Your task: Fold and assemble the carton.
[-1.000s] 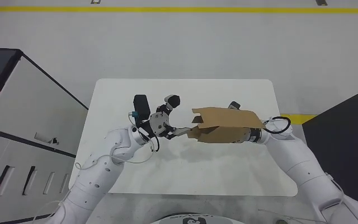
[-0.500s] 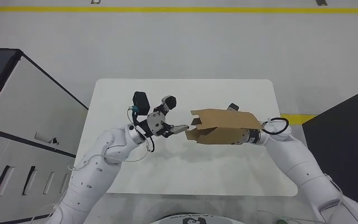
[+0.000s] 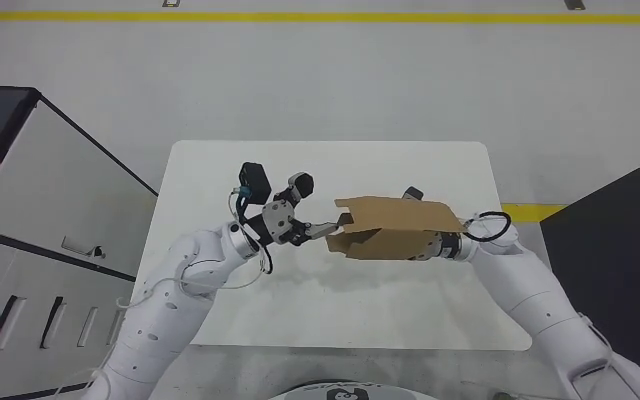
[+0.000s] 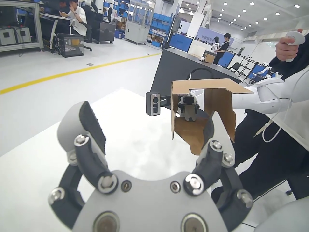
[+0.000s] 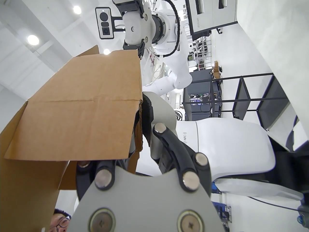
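Carton (image 3: 395,228) sits over the right-centre of the table (image 3: 420,320), lying on its side and, judging by the left wrist view, lifted off the surface. It is already opened from flat into a squared tube.

Right gripper (image 4: 189,108) reaches in from the right end, clamped on one wall of the carton (image 5: 82,112).

Left gripper (image 3: 318,206) hangs at the carton's left end with its claw spread wide and nothing in it. Its near finger (image 4: 212,131) is at the lower flap; I cannot tell whether they touch.

Flaps on the left end (image 4: 217,102) stand out unfolded, and you can see straight through the tube.

Progress looks early to middle: the body is formed. Folding in the end flaps and closing the ends is yet to do.
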Action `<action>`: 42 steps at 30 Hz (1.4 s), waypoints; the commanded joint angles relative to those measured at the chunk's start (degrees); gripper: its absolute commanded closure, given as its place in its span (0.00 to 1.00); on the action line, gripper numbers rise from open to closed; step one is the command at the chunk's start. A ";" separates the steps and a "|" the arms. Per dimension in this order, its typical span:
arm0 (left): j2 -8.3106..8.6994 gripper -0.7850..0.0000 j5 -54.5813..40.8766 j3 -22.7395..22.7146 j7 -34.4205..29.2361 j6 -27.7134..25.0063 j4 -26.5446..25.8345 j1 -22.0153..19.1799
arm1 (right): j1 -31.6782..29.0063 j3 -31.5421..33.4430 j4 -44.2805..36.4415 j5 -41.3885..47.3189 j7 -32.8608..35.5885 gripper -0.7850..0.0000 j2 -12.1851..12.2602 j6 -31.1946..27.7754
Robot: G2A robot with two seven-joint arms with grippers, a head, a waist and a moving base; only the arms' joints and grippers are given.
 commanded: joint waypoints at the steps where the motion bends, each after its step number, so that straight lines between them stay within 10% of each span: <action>1: 0.12 0.04 -0.73 -0.11 -1.26 -0.67 -0.19 0.07 | -0.02 -0.04 -0.03 -0.09 0.06 1.00 -0.10 -0.14; 3: 0.24 0.25 -1.71 -0.14 -2.52 -1.69 -0.25 0.06 | 0.00 -0.02 -0.04 -0.26 0.24 1.00 -0.19 -0.59; 10: 0.45 0.53 -2.94 0.03 -5.42 -2.12 -0.48 -0.45 | -0.03 0.09 0.17 -0.46 1.33 1.00 -0.53 -2.10; 42: 0.73 0.53 -3.19 2.00 -8.37 -1.65 -0.03 -2.17 | -0.43 1.31 0.85 -0.35 2.03 1.00 -1.18 -2.88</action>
